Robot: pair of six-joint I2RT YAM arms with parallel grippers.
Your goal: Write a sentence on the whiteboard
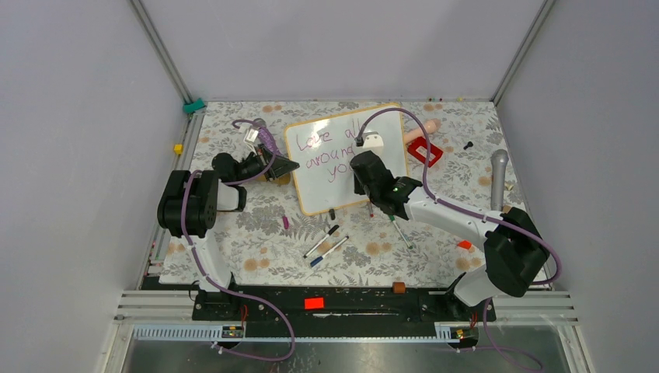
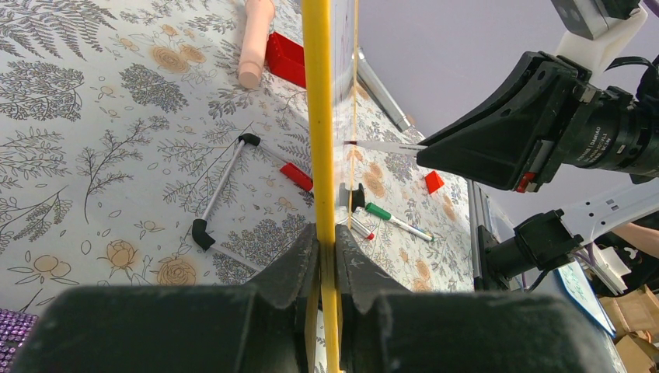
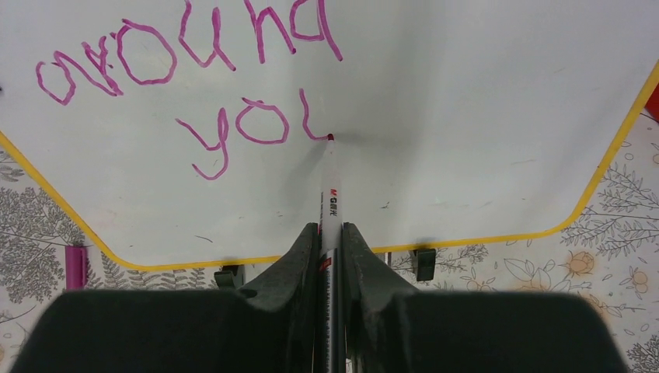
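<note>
The whiteboard (image 1: 319,193) lies tilted on the flowered table, its orange-yellow frame (image 2: 317,116) edge-on in the left wrist view. My left gripper (image 2: 327,233) is shut on that frame at the board's left side (image 1: 289,165). The sentence (image 1: 320,141) in purplish-pink reads "Love all around yo" plus the first stroke of a "u" (image 3: 311,116). My right gripper (image 3: 331,229) hangs over the board's lower right part (image 1: 361,185), shut on a white marker (image 3: 329,194). The marker's tip touches the board at the end of that stroke.
Two black clips (image 3: 424,263) sit on the board's near edge. Loose markers (image 1: 326,242) and a green-capped one (image 1: 400,231) lie in front of it, a pink cap (image 1: 285,222) to the left. A red block (image 1: 425,150), peach cylinder (image 1: 426,128) and grey microphone (image 1: 498,179) lie right.
</note>
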